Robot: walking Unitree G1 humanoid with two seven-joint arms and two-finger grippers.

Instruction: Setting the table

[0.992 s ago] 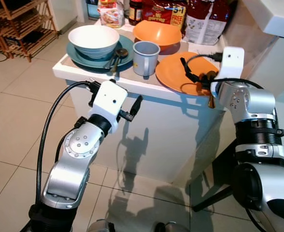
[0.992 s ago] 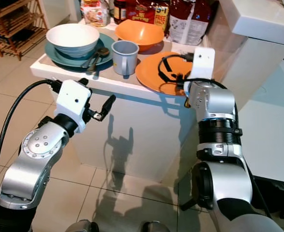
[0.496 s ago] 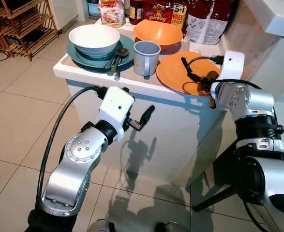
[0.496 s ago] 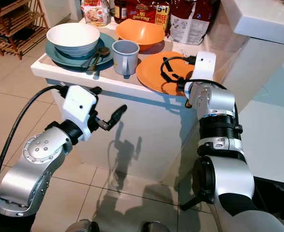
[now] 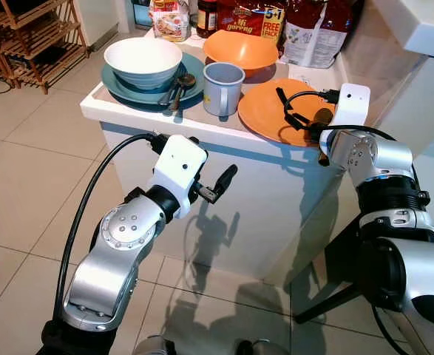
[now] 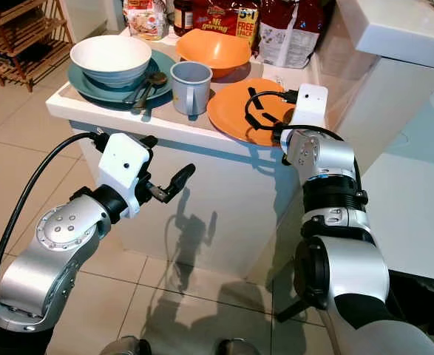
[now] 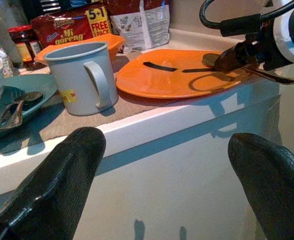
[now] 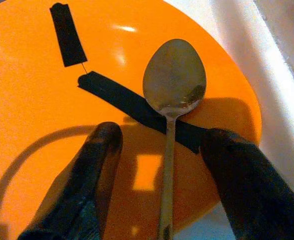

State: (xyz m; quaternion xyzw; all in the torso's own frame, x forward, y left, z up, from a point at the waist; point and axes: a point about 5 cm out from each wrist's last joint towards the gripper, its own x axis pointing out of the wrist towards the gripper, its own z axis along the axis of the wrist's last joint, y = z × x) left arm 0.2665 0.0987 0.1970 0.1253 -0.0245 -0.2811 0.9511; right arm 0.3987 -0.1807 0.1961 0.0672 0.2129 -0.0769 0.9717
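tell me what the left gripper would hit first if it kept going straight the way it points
Probably the white counter's front edge: the left gripper sits below the top. The grey mug is beyond and higher, though depth is unclear.

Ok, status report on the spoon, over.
Right claw open over orange plate. Spoon between its fingers, ungripped. Left claw open, below the counter edge.

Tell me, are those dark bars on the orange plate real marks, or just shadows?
Real marks, most likely: in the right wrist view they cross the orange plate under the spoon, beside a white glare spot; in the left eye view the arms' hard-edged shadows fall on the counter front, but are paler.
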